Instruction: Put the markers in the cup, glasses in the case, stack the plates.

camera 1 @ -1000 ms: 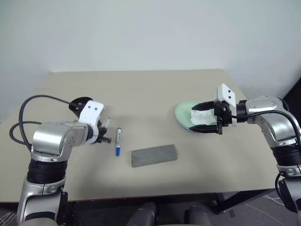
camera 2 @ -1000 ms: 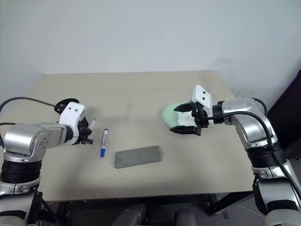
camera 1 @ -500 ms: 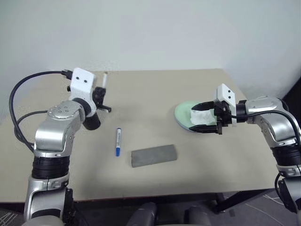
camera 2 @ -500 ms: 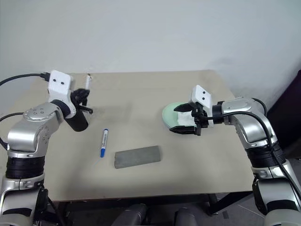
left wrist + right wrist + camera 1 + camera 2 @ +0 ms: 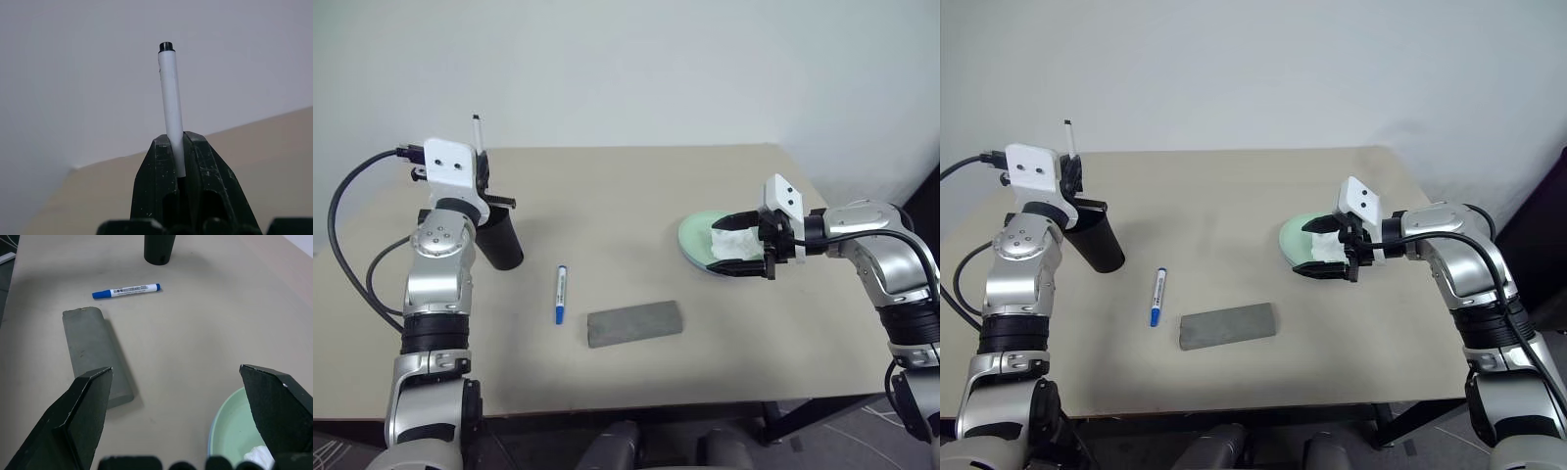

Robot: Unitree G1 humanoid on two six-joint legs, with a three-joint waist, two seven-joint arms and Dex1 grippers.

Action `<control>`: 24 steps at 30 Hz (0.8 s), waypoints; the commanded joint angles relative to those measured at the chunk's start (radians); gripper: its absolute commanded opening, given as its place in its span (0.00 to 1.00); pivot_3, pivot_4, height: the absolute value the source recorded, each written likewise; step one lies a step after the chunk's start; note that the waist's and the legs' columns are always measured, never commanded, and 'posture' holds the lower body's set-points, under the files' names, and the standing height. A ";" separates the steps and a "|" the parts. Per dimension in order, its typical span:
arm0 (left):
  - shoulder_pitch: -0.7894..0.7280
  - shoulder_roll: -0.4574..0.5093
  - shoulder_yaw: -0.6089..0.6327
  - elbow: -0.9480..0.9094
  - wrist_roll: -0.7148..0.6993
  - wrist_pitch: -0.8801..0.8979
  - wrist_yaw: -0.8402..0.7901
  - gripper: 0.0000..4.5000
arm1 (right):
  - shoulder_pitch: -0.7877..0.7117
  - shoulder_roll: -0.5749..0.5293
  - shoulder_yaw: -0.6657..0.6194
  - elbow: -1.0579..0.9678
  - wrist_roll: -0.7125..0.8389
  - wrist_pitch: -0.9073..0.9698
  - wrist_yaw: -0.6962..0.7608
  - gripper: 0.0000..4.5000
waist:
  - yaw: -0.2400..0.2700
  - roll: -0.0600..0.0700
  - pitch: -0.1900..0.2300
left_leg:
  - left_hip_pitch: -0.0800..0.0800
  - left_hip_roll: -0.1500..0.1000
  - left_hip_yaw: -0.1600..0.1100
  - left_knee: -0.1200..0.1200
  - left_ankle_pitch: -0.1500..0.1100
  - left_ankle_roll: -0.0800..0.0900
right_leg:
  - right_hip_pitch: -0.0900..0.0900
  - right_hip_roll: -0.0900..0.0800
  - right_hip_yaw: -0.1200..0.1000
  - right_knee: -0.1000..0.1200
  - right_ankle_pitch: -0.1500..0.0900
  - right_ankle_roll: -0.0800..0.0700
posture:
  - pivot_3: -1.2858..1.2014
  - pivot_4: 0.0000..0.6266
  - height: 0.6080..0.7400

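My left gripper (image 5: 178, 161) is shut on a white marker with a black cap (image 5: 168, 107), which stands upright above the fingers, raised over the table's left side. Just below and in front of it stands the black cup (image 5: 500, 241). The blue-capped marker (image 5: 560, 294) lies flat on the table to the right of the cup. The grey case (image 5: 634, 323) lies closed near the front. On the right, my right gripper (image 5: 744, 242) is open, its fingers straddling the mint green plate (image 5: 695, 235). The glasses are hidden.
A crumpled white tissue (image 5: 736, 242) lies on the green plate, between my right gripper's fingers. The beige table (image 5: 626, 196) has free room in its middle and back. A wall rises behind the table's far edge.
My left arm lifted the black-capped marker off the table, up and toward the far left, and turned it upright, which uncovered the cup. The right arm kept still.
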 commanded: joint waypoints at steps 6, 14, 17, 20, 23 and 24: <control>-0.047 -0.002 0.021 0.136 0.017 -0.161 -0.008 0.01 | -0.019 0.000 -0.029 -0.027 0.010 0.000 -0.013 1.00 | 0.000 0.000 0.000 | 0.000 0.000 0.000 0.000 0.000 0.000 | 0.000 0.000 0.000 0.000 0.000 0.000 | 0.52 0.00 0.57; -0.033 -0.002 0.012 0.224 0.030 -0.217 -0.027 0.01 | -0.022 0.005 -0.031 -0.028 0.011 -0.001 -0.017 1.00 | 0.000 0.000 0.000 | 0.000 0.000 0.000 0.000 0.000 0.000 | 0.000 0.000 0.000 0.000 0.000 0.001 | 0.52 0.00 0.57; -0.027 -0.002 0.015 0.242 0.030 -0.222 -0.036 0.01 | -0.020 0.005 -0.031 -0.030 0.011 0.000 -0.019 1.00 | 0.000 0.000 0.000 | 0.000 0.000 0.000 0.000 0.000 0.000 | 0.000 0.000 0.000 0.000 0.000 0.001 | 0.52 0.00 0.57; -0.019 -0.001 0.015 0.249 0.030 -0.221 -0.044 0.01 | -0.017 0.005 -0.032 -0.033 0.012 0.000 -0.019 1.00 | 0.000 0.000 0.000 | 0.000 0.000 0.000 0.000 0.000 0.000 | 0.000 0.000 0.000 0.000 0.000 0.001 | 0.52 0.00 0.57; -0.013 0.000 0.013 0.251 0.031 -0.212 -0.052 0.01 | -0.018 0.005 -0.033 -0.033 0.012 0.001 -0.019 1.00 | 0.000 0.000 0.000 | 0.000 0.000 0.000 0.000 0.000 0.000 | 0.000 0.000 0.000 0.000 0.000 0.001 | 0.52 0.00 0.57; -0.011 0.001 0.012 0.254 0.032 -0.207 -0.055 0.01 | -0.019 0.004 -0.032 -0.033 0.012 0.001 -0.019 1.00 | 0.000 0.000 0.000 | 0.000 0.000 0.000 0.000 0.000 0.000 | 0.000 0.000 0.000 0.000 0.000 0.001 | 0.52 0.00 0.57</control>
